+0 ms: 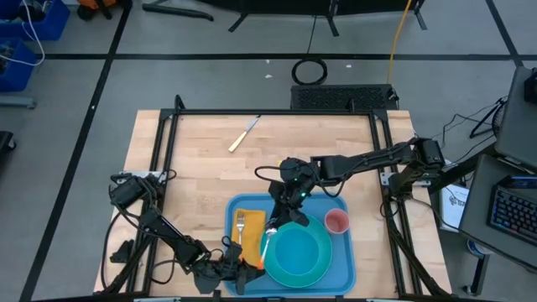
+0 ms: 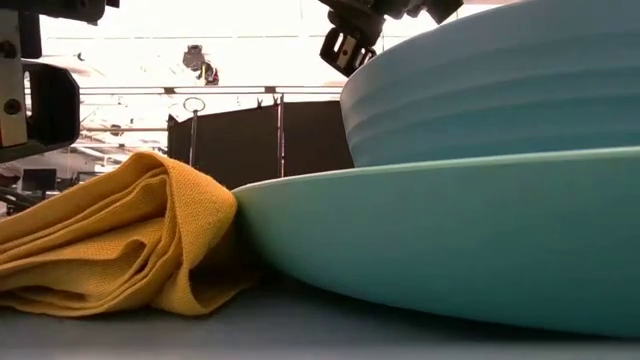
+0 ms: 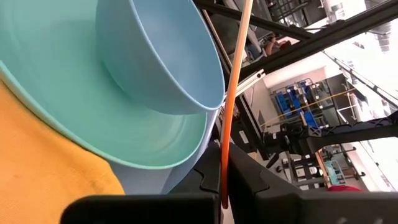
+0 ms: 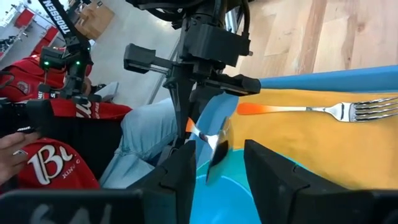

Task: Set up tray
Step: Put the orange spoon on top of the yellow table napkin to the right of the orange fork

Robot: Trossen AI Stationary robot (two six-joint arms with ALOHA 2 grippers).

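From my right wrist I can read "TROSSEN" in white along a separate arm (image 4: 57,18) in the background. Beyond the desk, a person's red shirt (image 4: 46,165) carries large white lettering, seemingly "Bu"; the rest is unreadable.

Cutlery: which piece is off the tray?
The knife, alone on the bare table beyond the tray. The fork lies on the napkin in the tray; the left gripper holds the spoon over it.

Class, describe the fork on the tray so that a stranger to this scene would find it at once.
Start at the blue tray at the table's near edge. On its left side lies a yellow-orange napkin, beside the turquoise plate. The fork rests on that napkin: silver tines, orange handle, unlike the knife lying off the tray.
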